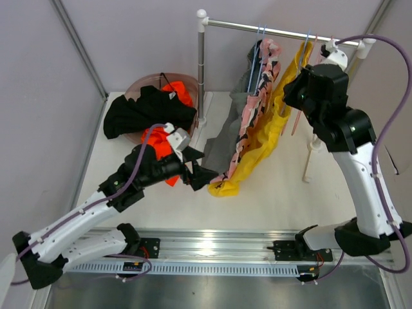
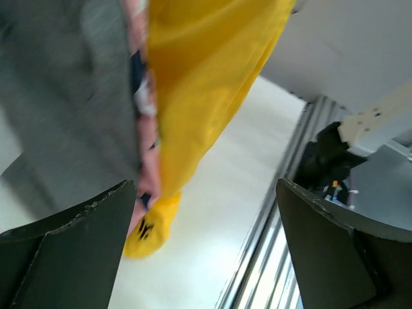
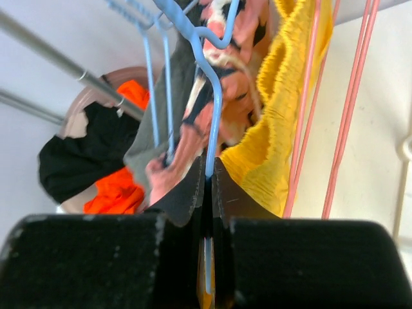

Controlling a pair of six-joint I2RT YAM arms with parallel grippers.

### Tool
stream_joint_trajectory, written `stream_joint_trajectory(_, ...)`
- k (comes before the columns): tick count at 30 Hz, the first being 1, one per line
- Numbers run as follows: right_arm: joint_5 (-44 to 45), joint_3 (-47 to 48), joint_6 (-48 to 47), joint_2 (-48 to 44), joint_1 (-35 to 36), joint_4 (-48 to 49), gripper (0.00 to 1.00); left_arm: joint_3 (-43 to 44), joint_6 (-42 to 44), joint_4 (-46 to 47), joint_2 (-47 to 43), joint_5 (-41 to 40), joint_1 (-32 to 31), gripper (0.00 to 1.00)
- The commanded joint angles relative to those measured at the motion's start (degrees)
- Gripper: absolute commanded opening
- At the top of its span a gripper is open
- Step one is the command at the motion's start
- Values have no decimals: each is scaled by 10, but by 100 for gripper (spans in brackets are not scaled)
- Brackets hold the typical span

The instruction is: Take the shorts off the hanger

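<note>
Overhead, 1 metal rail (image 1: pixel 283 29) carries 3 garments side by side: grey shorts (image 1: pixel 226 145), pink shorts (image 1: pixel 254 119) and yellow shorts (image 1: pixel 264 145). Left of it, 1 basket (image 1: pixel 145 84) holds 2 more, black shorts (image 1: pixel 145 112) draped over orange shorts (image 1: pixel 180 93). The right gripper (image 3: pixel 207 187) is clenched tight on a blue hanger (image 3: pixel 212 109) below the rail. The left gripper (image 2: pixel 206 244) is spread wide at the hanging hems, holding nothing; whether a finger touches cloth I cannot tell.

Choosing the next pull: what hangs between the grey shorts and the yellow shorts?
The pink patterned shorts, pressed between them, seen in the top and left wrist views.
</note>
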Motion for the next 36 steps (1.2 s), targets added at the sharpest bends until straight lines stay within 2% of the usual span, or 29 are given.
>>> stream_joint_trajectory(1,16,-45,42,-53,23,65,0,59,18,128,48,-11,-76,96)
stream_joint_trajectory(3,18,-59,50,-62,36,63,0,73,27,150,99,-24,-111,96)
stream_joint_trajectory(9,16,-86,59,-86,49,54,0,162,27,202,217,0,-145,97)
stream_joint_trajectory(14,17,-97,60,-99,49,54,0,197,29,211,271,6,-170,97)
stream_joint_trajectory(19,12,-100,65,-113,48,51,0,195,40,224,310,-42,-190,95)
stream_joint_trajectory(22,16,-106,64,-125,49,52,0,192,44,230,319,-65,-198,80)
stream_joint_trajectory(23,19,-107,64,-127,49,49,0,191,49,232,321,-76,-199,68)
stream_joint_trajectory(25,22,-107,65,-134,49,44,0,186,54,241,325,-96,-205,62)
stream_joint_trajectory(27,22,-109,69,-140,49,39,0,187,60,245,331,-120,-206,47)
stream_joint_trajectory(28,22,-111,71,-143,49,36,0,188,64,249,332,-127,-206,40)
stream_joint_trajectory(29,24,-113,72,-151,49,35,0,189,66,250,338,-139,-206,28)
stream_joint_trajectory(31,25,-123,78,-159,49,33,0,191,68,253,342,-140,-206,12)
stream_joint_trajectory(32,25,-127,79,-165,49,33,0,193,68,253,344,-152,-207,0)
stream_joint_trajectory(36,27,-129,78,-164,49,34,0,158,73,271,319,-181,-228,0)
